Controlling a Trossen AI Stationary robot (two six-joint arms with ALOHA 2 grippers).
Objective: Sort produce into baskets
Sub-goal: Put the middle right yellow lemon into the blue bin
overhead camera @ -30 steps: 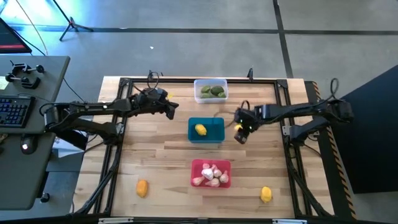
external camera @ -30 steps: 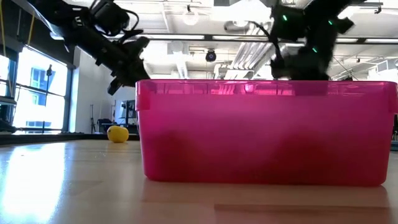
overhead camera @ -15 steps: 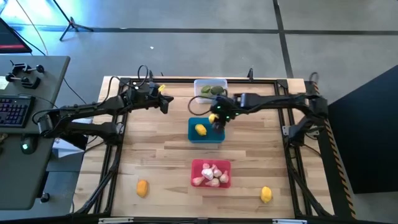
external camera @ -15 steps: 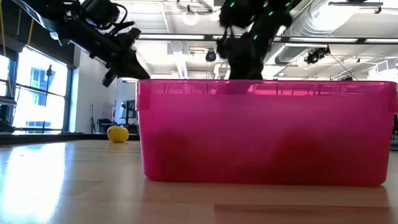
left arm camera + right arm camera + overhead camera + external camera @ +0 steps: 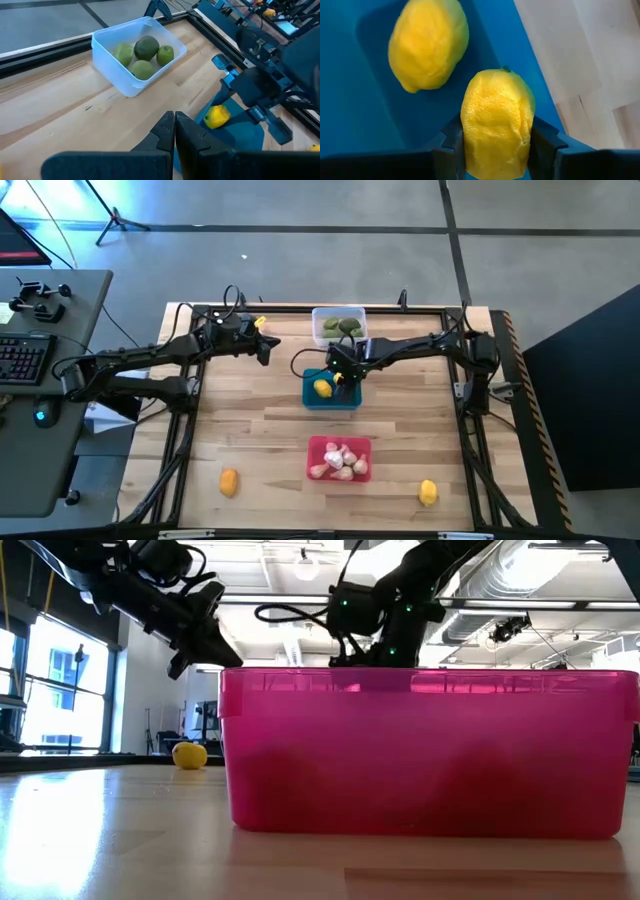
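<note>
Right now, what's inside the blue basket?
One lemon lies in the blue basket. The right gripper holds a second lemon just above it. The floor under that one is hidden.

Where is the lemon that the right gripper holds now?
The yellow lemon sits between the right gripper's fingers over the teal-blue plastic basket, beside another lemon inside.

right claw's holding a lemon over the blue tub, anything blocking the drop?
Nothing visible. The right claw grips the held lemon directly above the blue tub. One lemon already in the tub lies to one side, apart from it, with bare floor beneath.
</note>
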